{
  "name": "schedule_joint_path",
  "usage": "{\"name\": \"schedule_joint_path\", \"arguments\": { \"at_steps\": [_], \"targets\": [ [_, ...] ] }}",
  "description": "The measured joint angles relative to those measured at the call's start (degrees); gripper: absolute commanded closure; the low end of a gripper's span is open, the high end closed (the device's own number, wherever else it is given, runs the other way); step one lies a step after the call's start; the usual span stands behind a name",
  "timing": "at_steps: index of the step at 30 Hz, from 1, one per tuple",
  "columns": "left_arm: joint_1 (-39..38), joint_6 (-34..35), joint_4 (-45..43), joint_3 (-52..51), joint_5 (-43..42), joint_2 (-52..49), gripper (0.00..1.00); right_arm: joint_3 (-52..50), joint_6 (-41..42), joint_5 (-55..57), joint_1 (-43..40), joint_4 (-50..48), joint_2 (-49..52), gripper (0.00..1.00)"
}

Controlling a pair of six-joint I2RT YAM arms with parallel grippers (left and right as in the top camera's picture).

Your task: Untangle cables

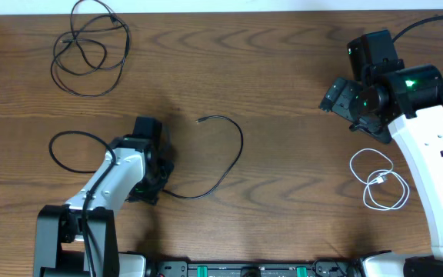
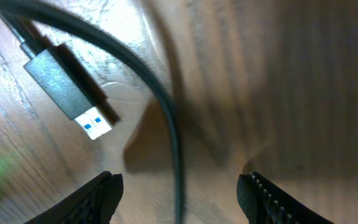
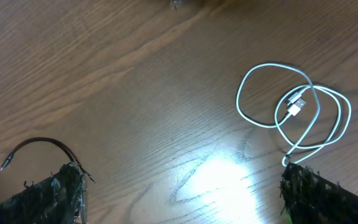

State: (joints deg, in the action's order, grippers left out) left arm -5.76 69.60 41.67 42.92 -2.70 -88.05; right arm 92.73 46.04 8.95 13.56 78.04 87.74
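One black cable (image 1: 229, 154) arcs across the table's middle. My left gripper (image 1: 154, 178) sits low over it. In the left wrist view the cable (image 2: 166, 112) runs between the open fingers (image 2: 98, 199) without touching them, and its USB plug (image 2: 67, 90) with a blue insert lies just ahead. A second black cable (image 1: 91, 50) lies coiled at the far left. The white cable (image 1: 379, 181) is coiled at the right, also seen as loops (image 3: 303, 112) in the right wrist view. My right gripper (image 1: 338, 96) hangs open and empty.
Thick black robot cables run off the top right corner (image 1: 429, 23). The arm bases (image 1: 75, 238) stand at the front edge. A black cable's tip (image 3: 36, 146) shows beside the right gripper's left finger (image 3: 61, 186).
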Motion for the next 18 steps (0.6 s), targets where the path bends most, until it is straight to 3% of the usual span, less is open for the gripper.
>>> {"name": "schedule_joint_path", "arguments": {
  "at_steps": [3, 7, 18],
  "targets": [
    [0.0, 0.0, -0.2, -0.6, 0.0, 0.0, 0.36, 0.0, 0.0, 0.0, 0.0, 0.0, 0.0, 0.01],
    [0.0, 0.1, -0.3, -0.6, 0.0, 0.0, 0.47, 0.0, 0.0, 0.0, 0.0, 0.0, 0.0, 0.01],
    [0.0, 0.0, -0.4, -0.6, 1.6, 0.0, 0.5, 0.0, 0.0, 0.0, 0.0, 0.0, 0.0, 0.01]
  ]
}}
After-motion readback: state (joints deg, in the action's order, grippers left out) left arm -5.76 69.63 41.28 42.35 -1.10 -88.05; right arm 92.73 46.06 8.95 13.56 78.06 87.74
